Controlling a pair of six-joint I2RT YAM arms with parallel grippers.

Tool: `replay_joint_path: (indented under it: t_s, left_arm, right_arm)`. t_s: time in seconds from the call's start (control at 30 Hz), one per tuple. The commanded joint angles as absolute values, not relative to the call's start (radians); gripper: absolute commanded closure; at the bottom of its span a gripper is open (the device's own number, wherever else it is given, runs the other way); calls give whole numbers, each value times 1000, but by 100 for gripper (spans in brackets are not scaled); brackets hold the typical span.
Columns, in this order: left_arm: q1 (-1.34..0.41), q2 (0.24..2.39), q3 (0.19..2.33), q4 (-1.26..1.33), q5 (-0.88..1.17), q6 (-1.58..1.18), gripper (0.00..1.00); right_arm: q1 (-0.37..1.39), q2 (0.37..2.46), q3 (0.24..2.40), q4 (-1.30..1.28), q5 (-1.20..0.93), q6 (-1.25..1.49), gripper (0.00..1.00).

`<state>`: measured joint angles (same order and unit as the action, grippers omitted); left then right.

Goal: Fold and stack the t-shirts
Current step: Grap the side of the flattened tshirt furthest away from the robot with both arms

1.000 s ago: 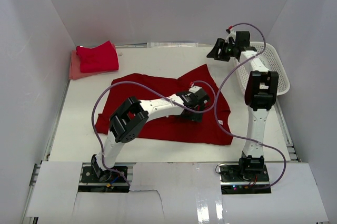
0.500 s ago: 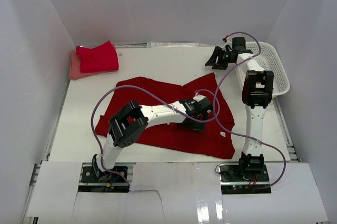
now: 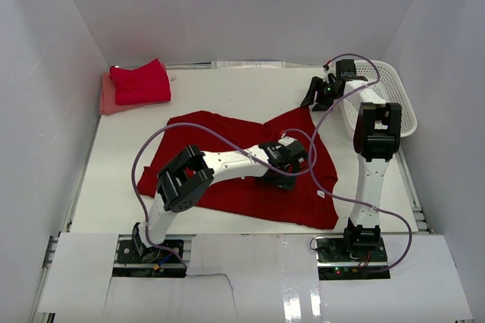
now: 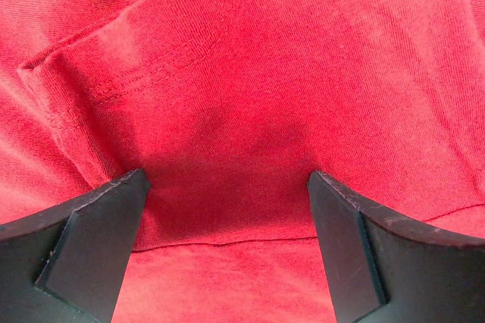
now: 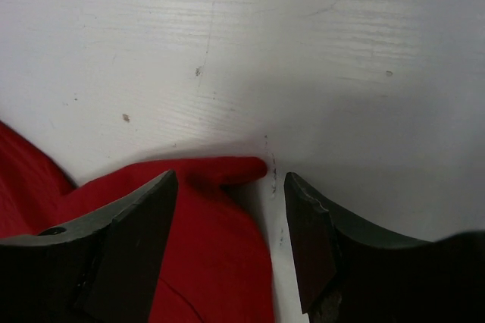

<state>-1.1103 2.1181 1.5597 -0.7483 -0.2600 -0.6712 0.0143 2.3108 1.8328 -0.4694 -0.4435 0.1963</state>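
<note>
A deep red t-shirt point(image 3: 227, 156) lies spread and rumpled on the table's middle. My left gripper point(image 3: 294, 162) rests low over its right part, jaws wide open; in the left wrist view the left gripper point(image 4: 227, 180) straddles a fold of red cloth point(image 4: 250, 95) without pinching it. My right gripper point(image 3: 313, 100) hovers open just over the shirt's far right corner point(image 3: 303, 113). The right wrist view shows that red corner point(image 5: 246, 167) lying between the open fingers point(image 5: 151, 217), the cloth point(image 5: 204, 255) flat on the table. Two folded t-shirts point(image 3: 141, 82), deep red on salmon-pink point(image 3: 111, 101), sit stacked at the back left.
A white lattice basket point(image 3: 396, 103) stands at the right edge beside the right arm. White walls close in the table on three sides. A purple cable point(image 3: 151, 148) loops from the left arm over the shirt.
The right gripper has come down and nearer, from beside the basket to the shirt's far corner. The left gripper slid slightly right and nearer, dragging the shirt with it.
</note>
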Motion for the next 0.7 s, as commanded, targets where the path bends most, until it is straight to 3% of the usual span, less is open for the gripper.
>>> replay_joint_path:
  t_s: [0.0,0.37,0.47,0.53,0.67]
  left_arm:
    - [-1147,2270,1453,-923,-71,-701,2]
    - [-1147,2269,1448,-923,-75,-701,2]
    - [-1147,2269,1447,-923,-75,-703,2]
    - [-1147,2267,1445,-923,-75,-704,2]
    - [-1147,2263,1439,-923,-81,-704,2]
  right_arm:
    - [12,2250,1795,-471,-402,175,35]
    - [-20,2295,1782,-425,-587,196,36]
    - [-25,2321,1795,-413,-621,192,41]
    - [-28,2338,1802,-410,-637,192,52]
    - [-31,2362,1828,-393,-676,204,54]
